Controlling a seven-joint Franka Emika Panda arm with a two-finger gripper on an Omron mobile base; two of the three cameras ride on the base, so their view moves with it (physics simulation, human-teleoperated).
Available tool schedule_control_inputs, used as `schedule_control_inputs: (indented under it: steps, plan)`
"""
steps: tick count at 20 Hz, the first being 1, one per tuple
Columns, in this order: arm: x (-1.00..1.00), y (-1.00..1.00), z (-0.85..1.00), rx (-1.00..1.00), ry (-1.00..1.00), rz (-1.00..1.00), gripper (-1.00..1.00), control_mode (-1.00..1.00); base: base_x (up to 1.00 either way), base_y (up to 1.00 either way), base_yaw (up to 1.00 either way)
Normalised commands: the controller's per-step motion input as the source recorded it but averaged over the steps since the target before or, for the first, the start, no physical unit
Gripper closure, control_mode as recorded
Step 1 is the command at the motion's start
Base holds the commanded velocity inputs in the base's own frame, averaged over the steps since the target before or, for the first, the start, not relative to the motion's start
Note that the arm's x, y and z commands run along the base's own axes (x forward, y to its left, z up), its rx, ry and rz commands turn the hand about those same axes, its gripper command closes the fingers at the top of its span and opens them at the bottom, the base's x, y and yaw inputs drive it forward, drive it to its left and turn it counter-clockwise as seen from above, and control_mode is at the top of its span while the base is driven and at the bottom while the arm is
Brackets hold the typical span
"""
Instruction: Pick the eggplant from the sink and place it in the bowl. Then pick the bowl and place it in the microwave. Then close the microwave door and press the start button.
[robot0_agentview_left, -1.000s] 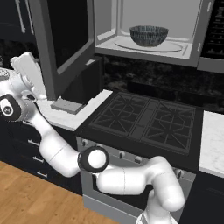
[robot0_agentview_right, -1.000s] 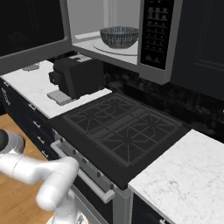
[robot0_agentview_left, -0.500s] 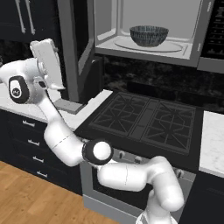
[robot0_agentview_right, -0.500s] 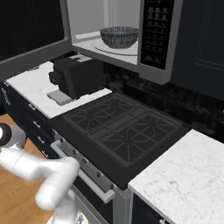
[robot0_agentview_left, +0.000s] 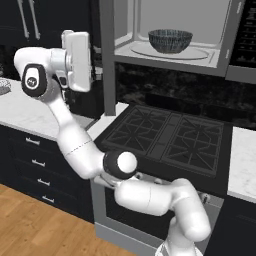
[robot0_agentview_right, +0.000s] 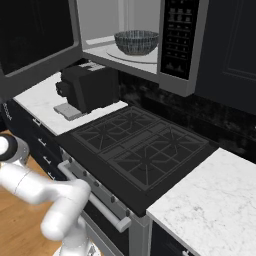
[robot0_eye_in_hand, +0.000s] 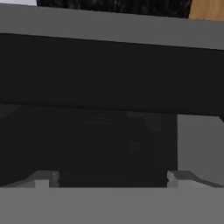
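Note:
The microwave (robot0_agentview_left: 220, 67) (robot0_agentview_right: 175, 82) stands open above the stove. The bowl (robot0_agentview_left: 170, 40) (robot0_agentview_right: 136, 41), dark and ribbed, sits on the turntable inside it. The eggplant is hidden and the sink is out of view. The microwave door (robot0_agentview_left: 107, 55) (robot0_agentview_right: 35, 42) swings out to the left, edge-on in the left base view. My gripper (robot0_agentview_left: 94, 70) (robot0_eye_in_hand: 113, 178) is raised just left of the door's outer face. It is open with nothing between its fingertips (robot0_eye_in_hand: 48, 177). In the hand view the door's black window (robot0_eye_in_hand: 109, 87) is very close. The button strip (robot0_agentview_right: 177, 35) is on the microwave's right.
A black coffee machine (robot0_agentview_right: 90, 87) stands on the marble counter (robot0_agentview_right: 45, 102) under the open door. The black gas stove (robot0_agentview_left: 170, 137) (robot0_agentview_right: 140, 145) lies below the microwave, with another marble counter (robot0_agentview_right: 210, 200) to its right. Dark drawers (robot0_agentview_left: 35, 165) are below.
My hand has risen and swung right, from low beside the counter up to the outer face of the open microwave door. The gripper stays open. The bowl has not moved.

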Motion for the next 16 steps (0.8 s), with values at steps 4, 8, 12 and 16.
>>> schedule_control_inputs:
  steps: [4,8,12,16]
  plan:
    - [0.01,-1.00,-0.53,0.00,0.00,0.46,-1.00,-1.00,0.00,0.00,0.00]
    - [0.00,-1.00,-1.00,0.00,0.00,0.60,-1.00,-1.00,0.00,0.00,0.00]
    - [0.00,-1.00,-0.92,0.01,-0.10,0.67,-1.00,-1.00,0.00,0.00,0.00]
    - [0.00,-1.00,-0.28,0.03,-0.30,0.63,-1.00,-1.00,0.00,0.00,0.00]
